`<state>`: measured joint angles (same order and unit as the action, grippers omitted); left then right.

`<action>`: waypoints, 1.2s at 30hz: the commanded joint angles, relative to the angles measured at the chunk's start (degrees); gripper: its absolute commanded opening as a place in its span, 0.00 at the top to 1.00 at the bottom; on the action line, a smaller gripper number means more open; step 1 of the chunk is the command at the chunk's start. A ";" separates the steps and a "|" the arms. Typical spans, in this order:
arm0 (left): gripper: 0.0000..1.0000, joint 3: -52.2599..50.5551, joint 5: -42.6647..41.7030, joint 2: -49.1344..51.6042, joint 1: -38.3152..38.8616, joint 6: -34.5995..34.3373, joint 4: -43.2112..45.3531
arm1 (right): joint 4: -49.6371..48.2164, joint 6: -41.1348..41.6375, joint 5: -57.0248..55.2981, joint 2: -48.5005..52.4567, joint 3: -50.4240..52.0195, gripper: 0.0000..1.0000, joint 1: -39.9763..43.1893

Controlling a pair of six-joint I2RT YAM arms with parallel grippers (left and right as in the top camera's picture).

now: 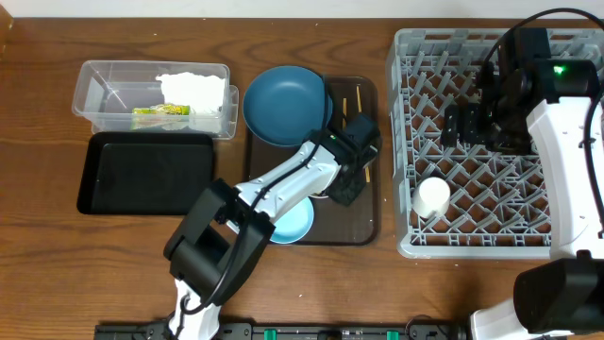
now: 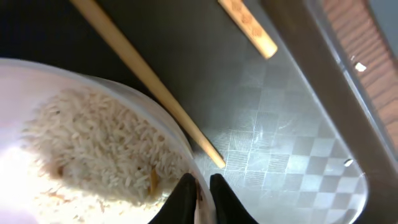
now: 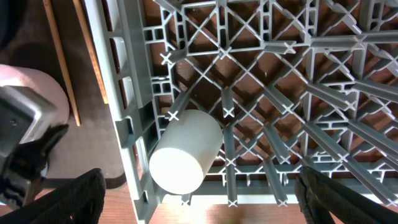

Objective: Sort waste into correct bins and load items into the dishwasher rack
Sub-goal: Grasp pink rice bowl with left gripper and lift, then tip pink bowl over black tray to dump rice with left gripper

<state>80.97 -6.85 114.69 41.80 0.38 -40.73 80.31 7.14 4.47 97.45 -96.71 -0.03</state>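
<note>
My left gripper (image 2: 200, 194) is shut on the rim of the cream bowl (image 2: 25, 87), which holds rice scraps (image 2: 93, 143). In the overhead view it (image 1: 345, 181) sits over that bowl on the brown tray. Two chopsticks (image 2: 143, 74) lie beside the bowl and also show in the overhead view (image 1: 351, 99). The dark blue plate (image 1: 286, 104) and the light blue bowl (image 1: 294, 223) are on the same tray. The white cup (image 3: 183, 155) stands upside down in the grey rack (image 1: 406, 142). My right gripper (image 3: 199, 205) is wide open and empty above it. The clear tub (image 1: 94, 99) holds tissue (image 1: 193, 90) and the wrapper (image 1: 160, 111).
The black tray (image 1: 142, 175) lies in front of the clear tub at the left. The brown serving tray (image 1: 363, 222) sits between the bins and the rack. The rack's upright pegs (image 3: 280, 81) stand under my right gripper (image 1: 469, 126).
</note>
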 commanded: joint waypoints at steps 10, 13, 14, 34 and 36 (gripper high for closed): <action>0.94 1.14 -0.15 -9.73 -0.13 -6.36 -2.51 | 0.11 -0.57 0.07 -0.33 -0.72 0.05 0.48; 0.94 1.14 -0.17 -11.74 -1.27 -8.81 -3.61 | 0.13 -0.57 0.07 -0.33 -0.72 0.04 0.48; 0.94 1.14 -0.20 -12.63 -2.10 -9.79 -4.15 | 0.15 -0.57 0.07 -0.33 -0.72 0.05 0.48; 0.94 -0.85 -26.82 -24.79 -43.80 -1.84 -17.86 | 0.20 -0.33 0.09 -0.33 -0.72 0.04 -0.15; 0.94 -1.90 -31.10 -24.79 -49.05 0.59 -18.12 | 0.22 -0.35 0.11 -0.33 -0.72 0.04 -0.26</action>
<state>80.71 -27.66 90.24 -1.30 -5.08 -58.30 80.38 7.16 4.47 97.45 -96.71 -0.03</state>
